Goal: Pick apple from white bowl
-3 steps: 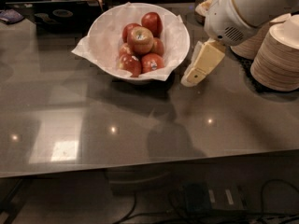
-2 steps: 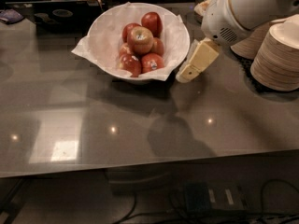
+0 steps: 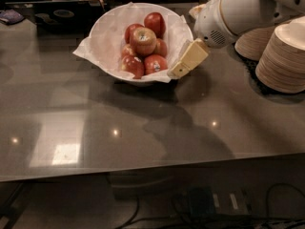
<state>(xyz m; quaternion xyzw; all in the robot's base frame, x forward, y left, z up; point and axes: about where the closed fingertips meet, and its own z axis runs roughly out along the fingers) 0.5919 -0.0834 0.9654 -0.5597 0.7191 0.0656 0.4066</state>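
Grey bench (image 3: 143, 132) carries the white bowl (image 3: 109, 25), far side, with the apple (image 3: 143, 40) topping darker apples (image 3: 155, 23) inside. Right of it the claw (image 3: 180, 70) hangs just beside the rim; apart or together, I cannot tell.

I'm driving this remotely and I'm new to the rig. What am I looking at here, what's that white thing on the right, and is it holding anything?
This is the one camera view, looking down on a dark table; where the camera sits is not on record. The big white shape at upper right is the robot's arm. Its pale yellow end is the gripper, beside the right rim of the white bowl, with no apple in it. The paper-lined bowl holds the apple to pick, the largest, pale-topped one on top, among darker apples. Stacks of plates stand at right.
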